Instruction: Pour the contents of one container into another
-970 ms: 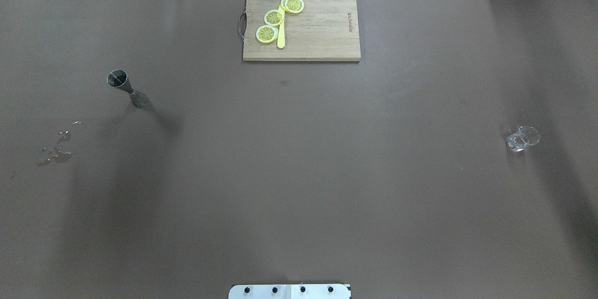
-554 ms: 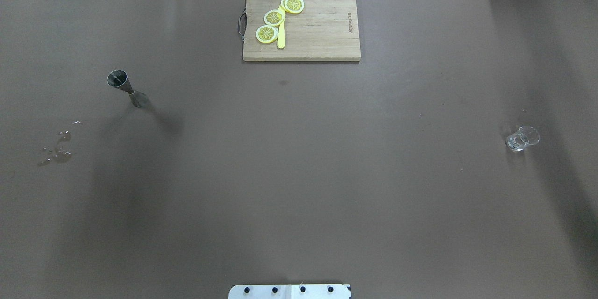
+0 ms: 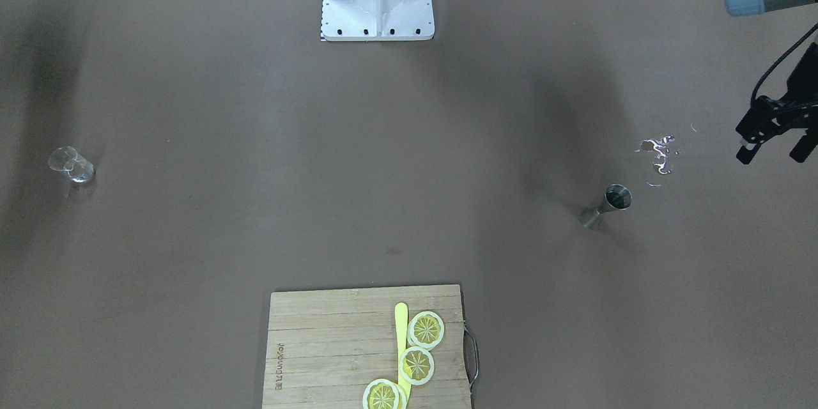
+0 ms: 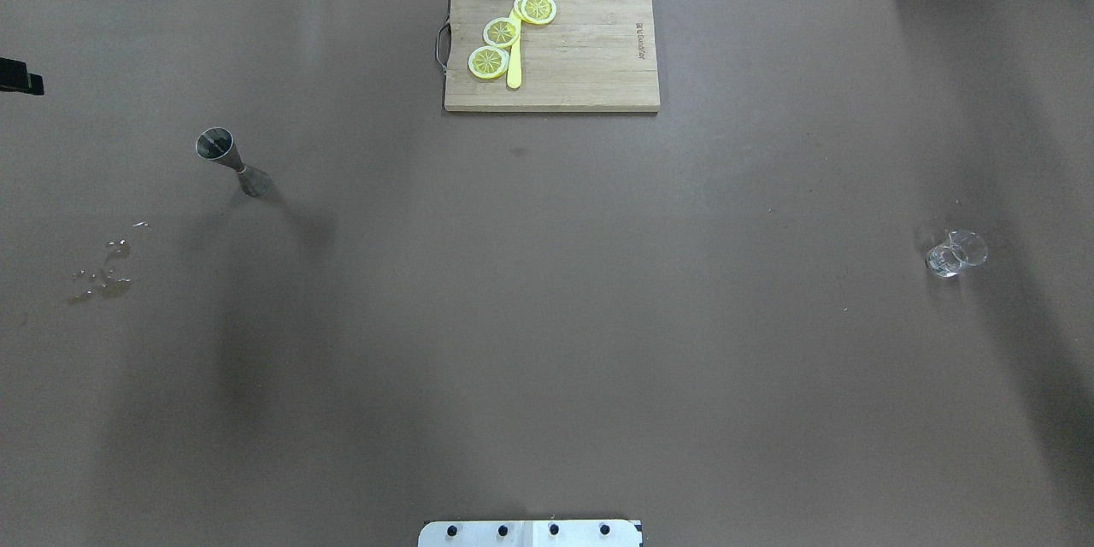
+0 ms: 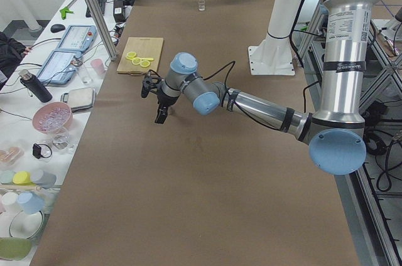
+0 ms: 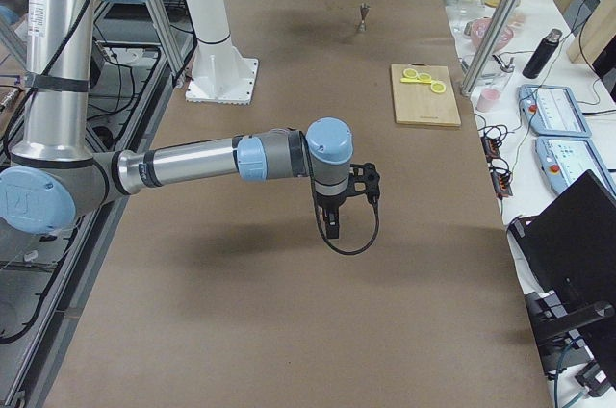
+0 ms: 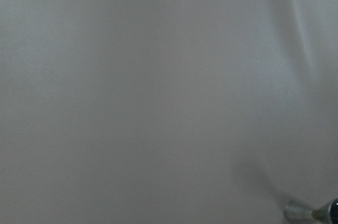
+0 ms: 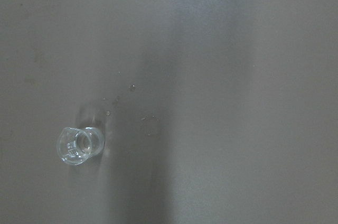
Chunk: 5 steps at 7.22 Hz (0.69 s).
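Standing upright: jigger (image 4: 220, 150), glass (image 4: 955, 254), well apart.
Left gripper (image 3: 772, 154): fingers spread, holding nothing.
Right gripper (image 6: 332, 223): spread or closed, can't be judged.

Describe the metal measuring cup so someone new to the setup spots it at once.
From the wooden cutting board at the far edge of the table, look toward the robot's left side. The measuring cup stands upright there, a small wet spill close by. It is shiny steel, pinched at the waist, unlike the clear glass on the robot's right side.
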{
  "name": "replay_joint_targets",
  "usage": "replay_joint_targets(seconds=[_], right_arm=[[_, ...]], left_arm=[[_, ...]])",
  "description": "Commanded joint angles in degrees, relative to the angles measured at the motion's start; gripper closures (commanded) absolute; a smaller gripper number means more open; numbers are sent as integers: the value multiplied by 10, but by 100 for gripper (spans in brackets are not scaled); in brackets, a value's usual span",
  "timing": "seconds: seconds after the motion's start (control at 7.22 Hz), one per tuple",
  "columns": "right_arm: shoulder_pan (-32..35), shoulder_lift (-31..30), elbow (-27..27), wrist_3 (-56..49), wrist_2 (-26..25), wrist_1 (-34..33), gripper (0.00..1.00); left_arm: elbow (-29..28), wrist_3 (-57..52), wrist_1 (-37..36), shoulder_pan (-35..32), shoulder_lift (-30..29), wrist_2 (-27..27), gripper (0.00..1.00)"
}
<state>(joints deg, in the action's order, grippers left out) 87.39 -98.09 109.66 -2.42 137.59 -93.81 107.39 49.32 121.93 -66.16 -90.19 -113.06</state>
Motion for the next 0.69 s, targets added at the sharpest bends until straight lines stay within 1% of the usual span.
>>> replay_joint_targets(seconds=[0.0, 0.14, 0.28, 0.42, 0.55], right_arm=[[-9, 3, 0, -51, 4, 0, 0], [-15, 4, 1, -81, 10, 1, 0], [-23, 4, 1, -113, 12, 0, 0], [-37, 5, -1, -114, 25, 0, 0], [-51, 10, -1, -114, 29, 0, 0]], left_arm=[[39, 91, 23, 93, 2, 127, 3], [49, 128, 23, 134, 3, 195, 3], [51, 140, 23, 162, 5, 255, 3], [52, 154, 23, 184, 6, 306, 3], [52, 190, 23, 210, 5, 343, 3]])
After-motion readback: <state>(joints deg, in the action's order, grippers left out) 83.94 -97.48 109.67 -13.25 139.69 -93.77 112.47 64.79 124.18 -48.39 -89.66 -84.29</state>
